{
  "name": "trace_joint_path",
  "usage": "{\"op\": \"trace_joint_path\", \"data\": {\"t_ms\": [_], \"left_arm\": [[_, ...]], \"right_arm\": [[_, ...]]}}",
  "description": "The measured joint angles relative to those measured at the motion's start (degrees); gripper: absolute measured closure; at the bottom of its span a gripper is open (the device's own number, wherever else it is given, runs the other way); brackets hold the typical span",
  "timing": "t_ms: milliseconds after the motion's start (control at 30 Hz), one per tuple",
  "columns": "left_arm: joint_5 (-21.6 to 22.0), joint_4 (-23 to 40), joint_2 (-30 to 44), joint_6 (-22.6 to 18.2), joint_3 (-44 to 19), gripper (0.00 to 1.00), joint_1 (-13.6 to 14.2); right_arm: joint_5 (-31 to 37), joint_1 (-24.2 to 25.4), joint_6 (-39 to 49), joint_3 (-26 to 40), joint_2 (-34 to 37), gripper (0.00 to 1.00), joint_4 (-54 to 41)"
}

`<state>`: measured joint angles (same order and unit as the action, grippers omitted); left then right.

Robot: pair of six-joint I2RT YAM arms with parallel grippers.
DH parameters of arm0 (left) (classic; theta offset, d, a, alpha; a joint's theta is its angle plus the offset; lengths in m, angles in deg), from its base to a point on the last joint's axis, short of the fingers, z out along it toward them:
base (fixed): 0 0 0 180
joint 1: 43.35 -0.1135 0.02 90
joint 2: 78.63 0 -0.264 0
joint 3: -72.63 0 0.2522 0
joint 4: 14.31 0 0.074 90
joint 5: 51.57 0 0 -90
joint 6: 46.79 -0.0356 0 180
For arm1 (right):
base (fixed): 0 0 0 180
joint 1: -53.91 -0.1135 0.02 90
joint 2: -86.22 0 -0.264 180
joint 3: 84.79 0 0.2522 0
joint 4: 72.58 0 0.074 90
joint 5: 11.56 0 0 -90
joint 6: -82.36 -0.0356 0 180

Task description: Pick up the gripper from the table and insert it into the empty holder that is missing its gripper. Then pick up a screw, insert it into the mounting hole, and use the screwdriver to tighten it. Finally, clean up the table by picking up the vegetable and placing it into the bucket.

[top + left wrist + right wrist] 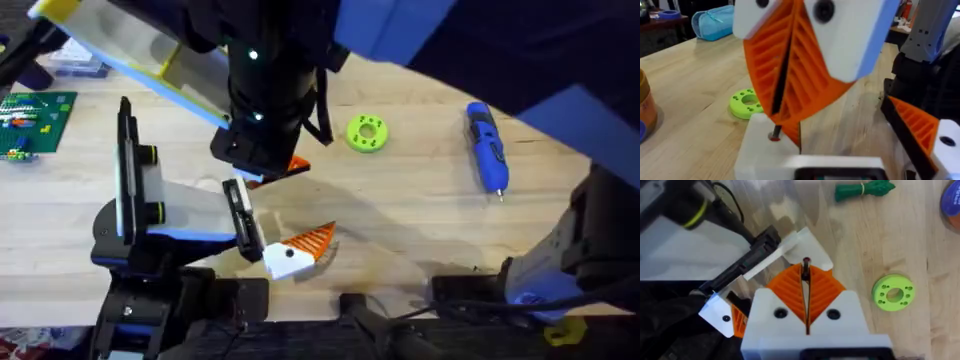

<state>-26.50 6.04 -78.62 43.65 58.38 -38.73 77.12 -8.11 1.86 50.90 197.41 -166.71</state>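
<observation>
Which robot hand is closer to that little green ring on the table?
The left. The right gripper hangs farther from the green ring, toward the holder, pinching a screw. The left gripper sits closer to the ring, nearer the arms' bases.

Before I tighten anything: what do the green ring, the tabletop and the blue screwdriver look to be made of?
Green ring: likely plastic, perhaps 3D-printed; uniform matte lime colour, moulded holes.
Table: pale wood planks, visible grain, low sheen.
Screwdriver: bright blue body, probably plastic; the short bit at its tip looks like metal, too small to confirm.
</observation>
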Motion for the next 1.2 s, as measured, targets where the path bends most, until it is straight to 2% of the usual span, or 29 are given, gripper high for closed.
{"op": "trace_joint_path", "data": {"t_ms": [1200], "left_arm": [[0.0,0.0,0.0,0.1,0.0,0.014,0.0]], "right_arm": [[0.0,0.0,0.0,0.0,1.5,0.992,-0.4]]}}
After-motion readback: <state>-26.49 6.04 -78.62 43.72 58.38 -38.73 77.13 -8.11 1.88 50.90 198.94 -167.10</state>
